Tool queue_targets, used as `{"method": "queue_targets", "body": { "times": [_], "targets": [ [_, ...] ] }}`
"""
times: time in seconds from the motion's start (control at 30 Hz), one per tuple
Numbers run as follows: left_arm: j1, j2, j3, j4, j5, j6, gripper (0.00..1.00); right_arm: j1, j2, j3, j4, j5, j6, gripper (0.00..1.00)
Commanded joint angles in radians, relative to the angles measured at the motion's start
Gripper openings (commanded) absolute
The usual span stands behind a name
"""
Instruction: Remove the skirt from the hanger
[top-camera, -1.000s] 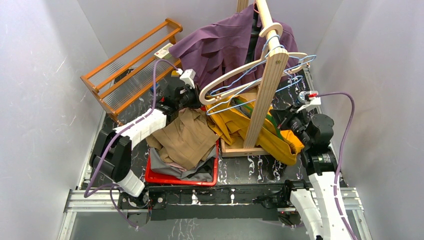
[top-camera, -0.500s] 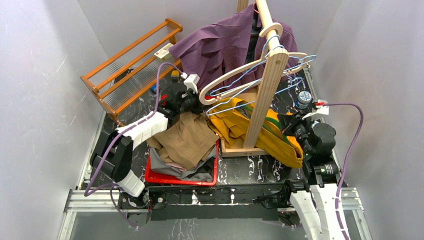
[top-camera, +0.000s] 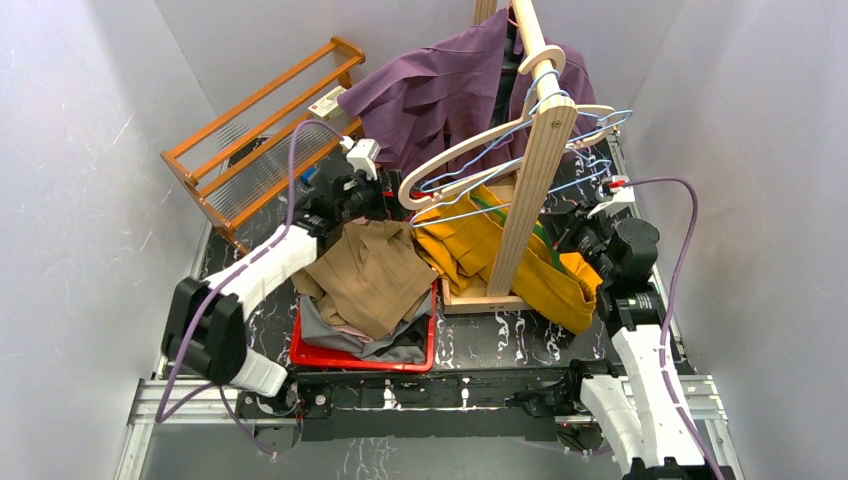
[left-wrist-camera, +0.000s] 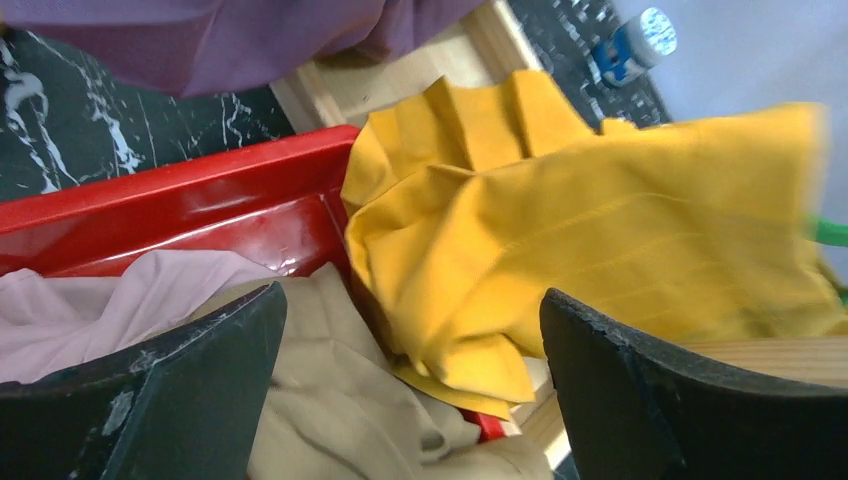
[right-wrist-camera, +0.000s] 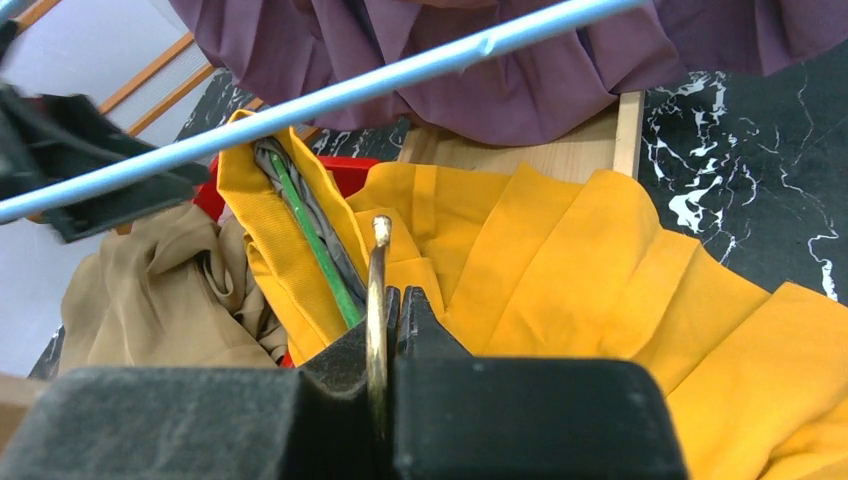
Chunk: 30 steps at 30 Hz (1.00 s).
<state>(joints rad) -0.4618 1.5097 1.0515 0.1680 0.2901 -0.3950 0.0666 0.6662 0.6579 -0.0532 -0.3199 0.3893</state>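
The yellow skirt (top-camera: 470, 245) lies bunched on the base of the wooden rack (top-camera: 530, 170). A green hanger (right-wrist-camera: 315, 250) runs into the folds of the skirt (right-wrist-camera: 580, 270). My right gripper (right-wrist-camera: 400, 300) is shut on the hanger's metal hook (right-wrist-camera: 376, 290); in the top view the right gripper (top-camera: 568, 232) is at the skirt's right side. My left gripper (top-camera: 390, 195) hovers open over the skirt's left edge. In the left wrist view its fingers (left-wrist-camera: 200, 390) stand wide apart with nothing between them, above the skirt (left-wrist-camera: 560, 230) and a tan garment (left-wrist-camera: 330, 400).
A red bin (top-camera: 365, 357) in front of the left arm holds the tan garment (top-camera: 375, 275) and grey cloth. A purple garment (top-camera: 440, 90) and blue wire hangers (right-wrist-camera: 330, 95) hang from the rack. An orange wooden shelf (top-camera: 260, 130) stands at the back left.
My left gripper has opened and shifted slightly, above the tan garment. The right gripper dipped toward the near edge and came back, still shut on the hook.
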Motion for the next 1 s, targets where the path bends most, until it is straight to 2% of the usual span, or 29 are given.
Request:
{"method": "queue_targets", "body": {
  "times": [0.0,0.13,0.17,0.2,0.27,0.3,0.43,0.53,0.63,0.8,0.97],
  "targets": [
    [-0.022,-0.187,-0.043,0.012,-0.073,-0.018,0.94,-0.002,0.06,0.054,0.168,-0.044,-0.005,0.0],
    [-0.079,-0.137,-0.013,0.11,0.047,-0.114,0.72,-0.001,0.116,0.025,0.266,-0.099,0.022,0.0],
    [-0.104,-0.106,0.004,0.128,0.05,-0.126,0.7,0.002,0.127,0.026,0.271,-0.098,0.023,0.0],
    [-0.128,-0.08,0.028,0.139,0.042,-0.132,0.71,0.003,0.133,0.026,0.275,-0.097,0.021,0.0],
    [-0.168,-0.018,0.081,0.136,0.014,-0.131,0.81,0.008,0.137,0.031,0.276,-0.092,0.01,0.0],
    [-0.183,0.01,0.106,0.131,-0.006,-0.127,0.82,0.008,0.137,0.035,0.272,-0.09,0.006,0.0],
    [-0.209,0.099,0.183,0.1,-0.094,-0.133,0.8,0.012,0.139,0.052,0.258,-0.096,-0.008,0.0],
    [-0.223,0.119,0.191,0.127,-0.139,-0.155,0.76,0.014,0.139,0.053,0.25,-0.097,-0.014,0.0],
    [-0.245,0.135,0.199,0.141,-0.184,-0.16,0.84,0.015,0.136,0.042,0.259,-0.103,-0.011,0.0],
    [-0.254,0.159,0.233,0.136,-0.21,-0.177,0.84,0.02,0.129,0.033,0.254,-0.091,-0.024,0.0],
    [-0.268,0.077,0.15,0.242,-0.214,-0.188,0.96,0.022,0.125,0.032,0.228,-0.07,-0.054,0.0]
  ]
}}
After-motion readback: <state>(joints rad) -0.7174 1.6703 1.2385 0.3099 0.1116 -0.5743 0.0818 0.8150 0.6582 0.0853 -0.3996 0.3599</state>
